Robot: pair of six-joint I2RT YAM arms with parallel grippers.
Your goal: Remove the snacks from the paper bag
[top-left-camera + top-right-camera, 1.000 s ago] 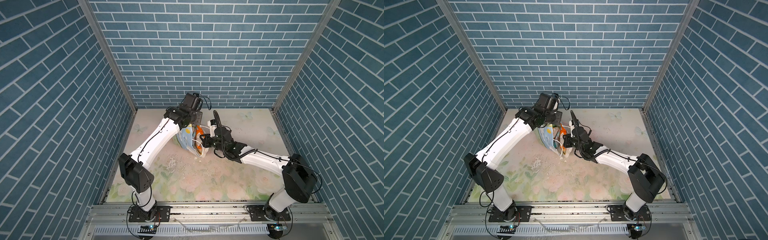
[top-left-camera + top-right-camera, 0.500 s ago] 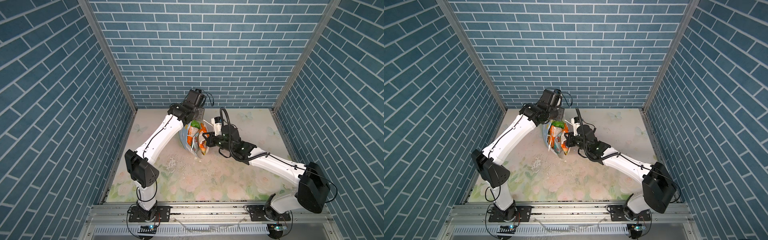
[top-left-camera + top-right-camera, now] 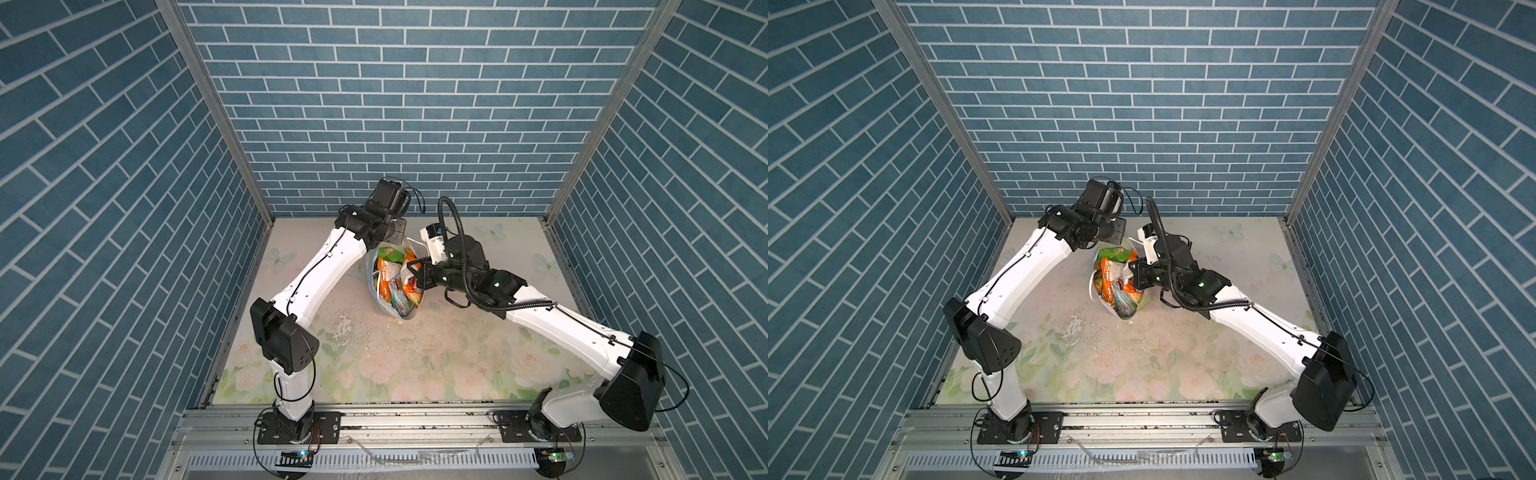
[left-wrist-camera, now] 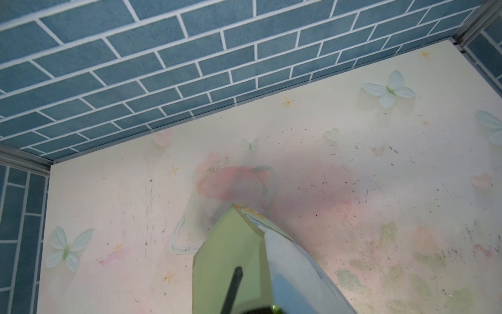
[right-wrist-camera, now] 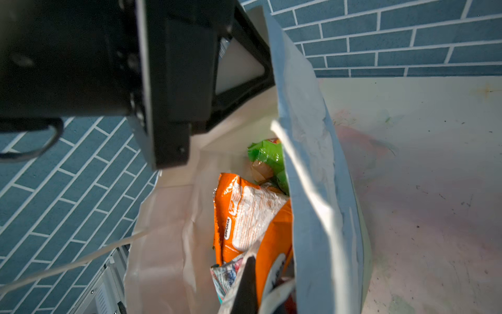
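Found the paper bag (image 3: 371, 276) standing near the middle of the floral table (image 3: 457, 365), mouth turned upward, with the snacks (image 3: 390, 282) all inside and none laid out yet. Saw the right gripper (image 3: 414, 274) at the rim on its own side, pressed together and, by the look, pinching the bag's wall. Noticed in the right wrist view one dark finger (image 5: 245, 282) inside, against the orange packet (image 5: 244, 217), with the blue-printed paper just beside it. Judged this hold as a way to keep the mouth wide and the soft bag from falling over.

Saw the left gripper (image 3: 397, 237) at the far rim, near the green packet (image 5: 266, 155). Found it nearly closed, but could not tell whether touching the paper. Got from its wrist view mostly table and back wall, with the paper bag (image 4: 244, 258), green-and-white outside, close to the lens.

Noted crumpled, uneven rims and a loose white cord handle (image 5: 68, 266) hanging outside, easy to catch. Found little room within the mouth between the two tools. Found plenty of bare table toward the front and on both sides for putting packets down, but the back wall (image 3: 415, 124) close behind the left arm.
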